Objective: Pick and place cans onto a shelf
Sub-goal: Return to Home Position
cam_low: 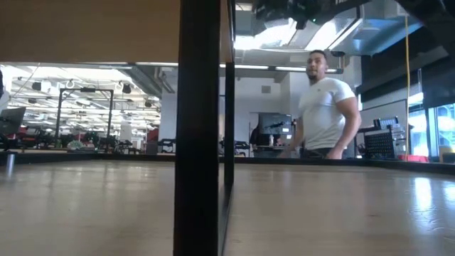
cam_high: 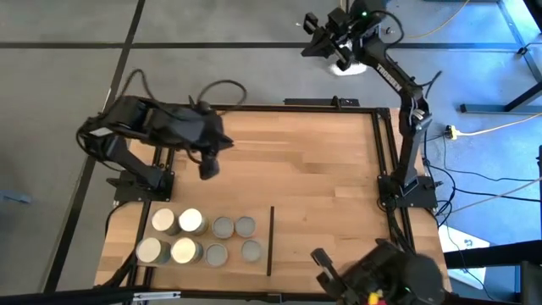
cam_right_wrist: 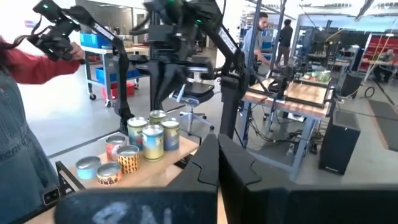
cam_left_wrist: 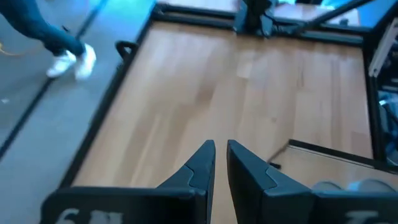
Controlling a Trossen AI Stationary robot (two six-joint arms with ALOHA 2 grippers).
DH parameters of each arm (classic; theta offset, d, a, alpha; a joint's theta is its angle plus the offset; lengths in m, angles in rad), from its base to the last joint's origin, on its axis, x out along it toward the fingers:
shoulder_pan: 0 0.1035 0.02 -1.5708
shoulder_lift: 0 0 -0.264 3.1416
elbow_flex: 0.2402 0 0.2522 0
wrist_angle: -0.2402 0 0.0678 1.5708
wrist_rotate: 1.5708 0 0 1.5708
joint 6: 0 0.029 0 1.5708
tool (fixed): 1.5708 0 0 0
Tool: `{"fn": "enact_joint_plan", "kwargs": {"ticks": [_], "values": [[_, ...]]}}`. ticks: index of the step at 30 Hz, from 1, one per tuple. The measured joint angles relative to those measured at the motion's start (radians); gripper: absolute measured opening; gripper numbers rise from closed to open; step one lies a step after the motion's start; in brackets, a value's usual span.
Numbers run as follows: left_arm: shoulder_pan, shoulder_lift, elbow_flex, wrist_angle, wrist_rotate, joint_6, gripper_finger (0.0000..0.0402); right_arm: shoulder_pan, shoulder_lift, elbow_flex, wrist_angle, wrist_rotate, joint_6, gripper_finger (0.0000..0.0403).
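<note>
Smooth pale-wood table (cam_high: 296, 161), glossy-labelled cans (cam_right_wrist: 144, 138), metal-topped

place: robotics lab or workshop floor | evidence: wooden table (cam_high: 296, 161) in a black metal frame (cam_high: 383, 144) bearing two arms | beyond: long open hall with ceiling light strips (cam_low: 92, 67), more workbenches (cam_right_wrist: 305, 93), blue storage bins (cam_right_wrist: 102, 40), an office chair (cam_right_wrist: 193, 93) | people: standing about (one in a white T-shirt (cam_low: 323, 103))

Bright overhead light; blue cast at edges; wrist views blurred.
</note>
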Motion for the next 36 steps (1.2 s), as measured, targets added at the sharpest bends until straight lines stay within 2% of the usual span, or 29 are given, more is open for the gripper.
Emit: {"fn": "enact_joint_plan", "kwargs": {"ticks": [4,15,18,21,25,30,32,36], "values": [[0.0,-0.053,0.0,-0.004,-0.033,0.032,0.0034,-0.007,-0.045,0.0,-0.011,0.0,0.045,0.0003],[-0.041,-0.154,-0.001,-0.073,-0.039,0.054,0.0034,-0.019,-0.196,-0.001,-0.068,0.001,0.255,0.0005],[-0.052,-0.176,-0.014,-0.095,-0.038,0.064,0.0033,-0.018,-0.241,-0.001,-0.125,0.002,0.31,0.0005],[-0.063,-0.212,-0.056,-0.096,-0.034,0.098,0.0033,-0.018,-0.301,-0.001,-0.224,0.001,0.275,0.0005],[-0.084,-0.292,-0.141,-0.09,-0.022,0.101,0.0033,-0.018,-0.387,-0.001,-0.499,0.003,0.096,0.0006],[-0.118,-0.444,-0.274,0.01,0.012,0.103,0.0033,-0.011,-0.52,0.0,-1.045,0.024,-0.403,0.0006],[-0.125,-0.511,-0.324,0.053,0.023,0.103,0.0033,0.003,-0.566,0.0,-1.268,0.129,-0.597,0.0006],[-0.13,-0.64,-0.413,0.077,0.021,0.103,0.0033,0.066,-0.659,0.0,-1.604,0.501,-0.86,0.0006]]}}
